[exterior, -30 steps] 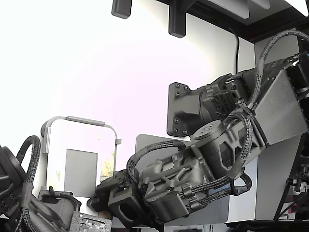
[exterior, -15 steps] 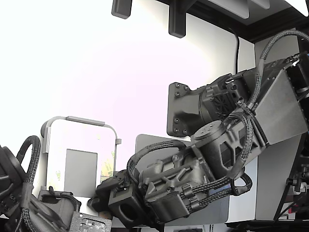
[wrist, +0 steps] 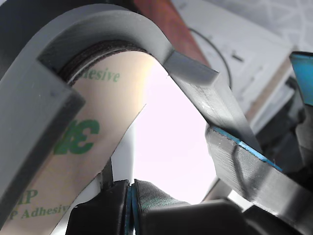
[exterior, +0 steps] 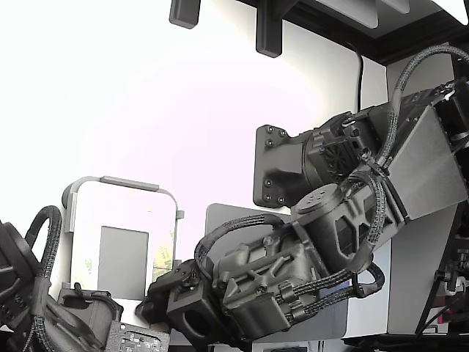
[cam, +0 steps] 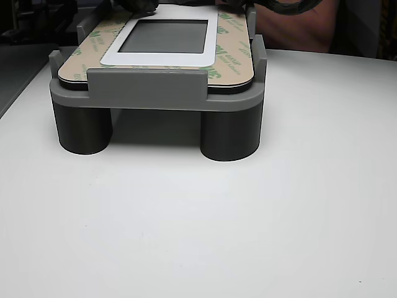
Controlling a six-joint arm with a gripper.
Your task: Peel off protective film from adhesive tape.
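The protective film (wrist: 73,156) is a pale-yellow strip with green 3M print, curving up close to the wrist camera beside the grey fixture wall (wrist: 205,93). My gripper (wrist: 129,191) looks shut, its dark pads pressed together on a pale lifted edge of that film. In the exterior view the gripper (exterior: 156,290) sits at the right edge of the fixture (exterior: 121,183), by a yellow strip of film (exterior: 167,253). The other view shows the adhesive tape (cam: 231,46), faced with printed liner, framing the panel on the fixture (cam: 149,87).
A grey rectangular patch (cam: 164,36) fills the panel's middle. The fixture stands on round legs on a white table (cam: 198,223). A second dark arm (exterior: 29,293) sits at the exterior view's lower left. Dark housings and cables (exterior: 410,161) crowd the right.
The wrist and its cable bundle have shifted slightly toward the exterior view's right and a little lower. The fixture and second arm have not moved.
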